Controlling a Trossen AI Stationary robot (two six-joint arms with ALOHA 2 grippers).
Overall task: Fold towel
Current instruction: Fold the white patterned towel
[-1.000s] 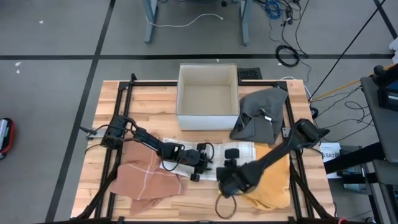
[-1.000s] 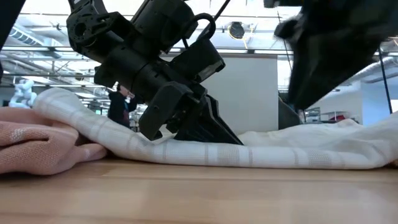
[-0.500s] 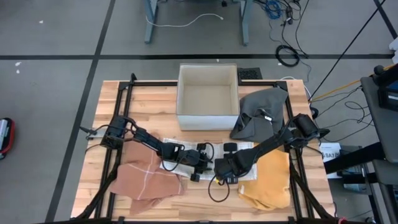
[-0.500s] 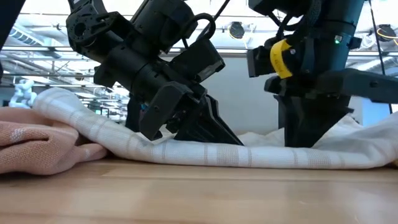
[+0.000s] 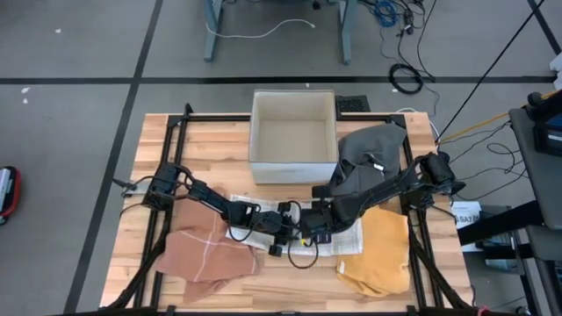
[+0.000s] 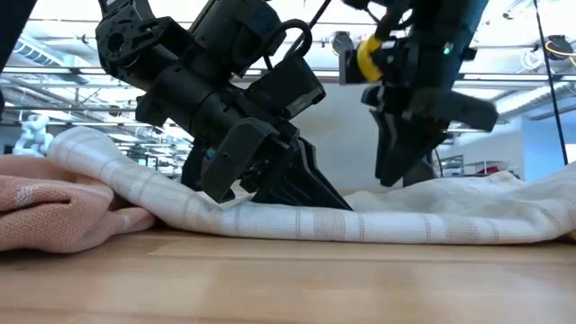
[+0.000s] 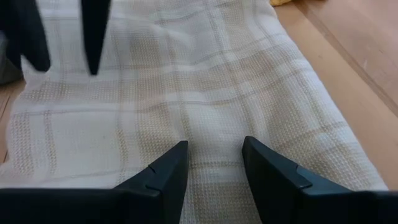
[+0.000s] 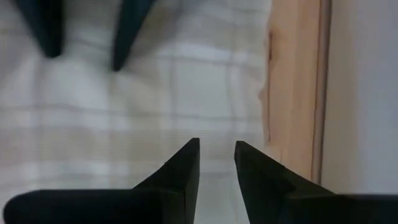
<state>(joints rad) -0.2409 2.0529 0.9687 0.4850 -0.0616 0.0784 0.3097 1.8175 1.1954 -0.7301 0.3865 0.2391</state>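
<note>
The white checked towel [image 5: 329, 226] lies lengthwise across the bench [image 5: 211, 145], between pink cloth [image 5: 209, 253] and yellow cloth [image 5: 379, 254]. The left tool [image 5: 283, 232] and right tool [image 5: 318, 225], both narrowly parted, meet over its middle.

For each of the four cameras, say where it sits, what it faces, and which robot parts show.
High: overhead, facing down on table, box, both arms.
Low: at tabletop height, level across white towel; both arms above it.
Left wrist: on the left arm, facing the towel past left gripper, open.
Right wrist: likewise, past right gripper, open.
All four show the towel.
</note>
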